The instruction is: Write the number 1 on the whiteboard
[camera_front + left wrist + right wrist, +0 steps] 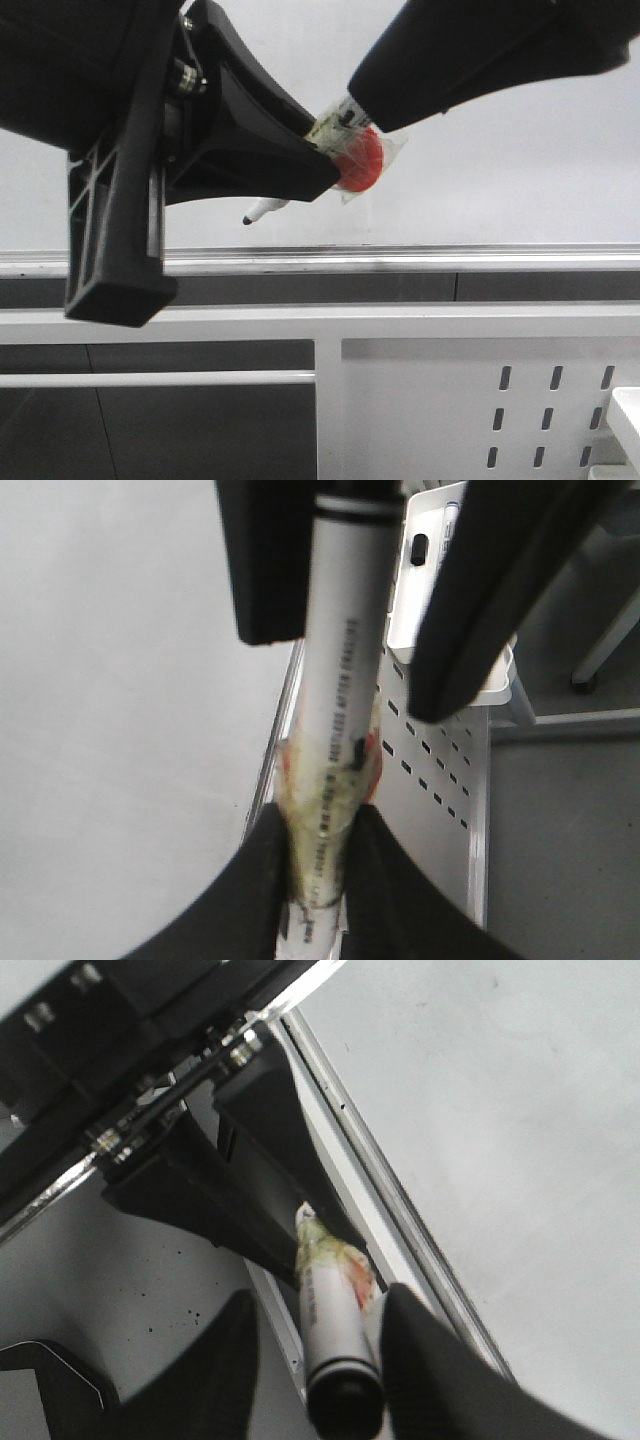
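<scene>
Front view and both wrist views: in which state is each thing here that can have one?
Marker: uncapped, with its tip bare and tape around its middle.
Left gripper: shut on the marker at the taped part.
Right gripper: open, with a finger on each side of the marker's rear end.
Whiteboard: no written stroke on the part in view.

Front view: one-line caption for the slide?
Both grippers, left gripper and right gripper, meet at an uncapped marker before the unmarked whiteboard.
</scene>
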You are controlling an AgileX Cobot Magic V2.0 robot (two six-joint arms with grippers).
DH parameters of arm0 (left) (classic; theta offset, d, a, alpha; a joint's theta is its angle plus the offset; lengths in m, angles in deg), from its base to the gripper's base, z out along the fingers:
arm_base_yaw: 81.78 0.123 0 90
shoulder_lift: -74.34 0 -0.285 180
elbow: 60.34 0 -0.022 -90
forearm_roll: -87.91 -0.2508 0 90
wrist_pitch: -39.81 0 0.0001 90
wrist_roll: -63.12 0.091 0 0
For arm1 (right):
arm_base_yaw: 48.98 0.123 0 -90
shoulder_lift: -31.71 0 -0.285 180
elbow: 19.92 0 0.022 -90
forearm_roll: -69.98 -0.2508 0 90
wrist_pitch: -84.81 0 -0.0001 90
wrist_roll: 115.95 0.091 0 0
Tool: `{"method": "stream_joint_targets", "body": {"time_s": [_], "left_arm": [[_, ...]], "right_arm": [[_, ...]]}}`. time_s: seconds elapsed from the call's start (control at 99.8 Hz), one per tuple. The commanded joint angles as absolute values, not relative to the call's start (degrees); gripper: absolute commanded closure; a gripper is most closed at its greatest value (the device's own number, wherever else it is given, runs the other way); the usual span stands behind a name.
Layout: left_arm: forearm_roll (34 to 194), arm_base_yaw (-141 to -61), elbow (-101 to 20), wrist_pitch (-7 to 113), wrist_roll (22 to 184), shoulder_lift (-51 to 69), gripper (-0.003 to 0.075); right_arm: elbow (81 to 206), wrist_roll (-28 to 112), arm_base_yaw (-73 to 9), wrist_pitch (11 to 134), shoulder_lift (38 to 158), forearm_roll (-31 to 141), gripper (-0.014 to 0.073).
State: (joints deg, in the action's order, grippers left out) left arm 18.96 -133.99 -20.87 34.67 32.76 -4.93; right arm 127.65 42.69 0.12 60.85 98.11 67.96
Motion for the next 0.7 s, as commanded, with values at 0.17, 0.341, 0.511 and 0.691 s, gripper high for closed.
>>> {"method": "stream_joint_targets", "body": {"time_s": [0.17, 0.341, 0.511, 0.691], "left_arm": [[20.0, -134.4, -22.8, 31.2, 32.2, -3.5, 0.0628], [20.3, -134.4, -22.8, 31.9, 32.2, -3.4, 0.0312], [24.4, -134.4, -22.8, 36.8, 32.2, -0.1, 0.0241], [30.4, -134.4, -22.3, 43.6, 32.2, 8.6, 0.0277]], "right_arm": [[129.8, 42.0, 0.1, 64.5, 97.7, 68.7, 0.0666], [129.8, 42.3, 0.1, 63.7, 97.7, 68.1, 0.0666], [129.8, 42.7, 0.0, 66.5, 97.0, 65.9, 0.0665], [128.9, 43.1, -0.2, 68.3, 94.3, 66.0, 0.0663]]}}
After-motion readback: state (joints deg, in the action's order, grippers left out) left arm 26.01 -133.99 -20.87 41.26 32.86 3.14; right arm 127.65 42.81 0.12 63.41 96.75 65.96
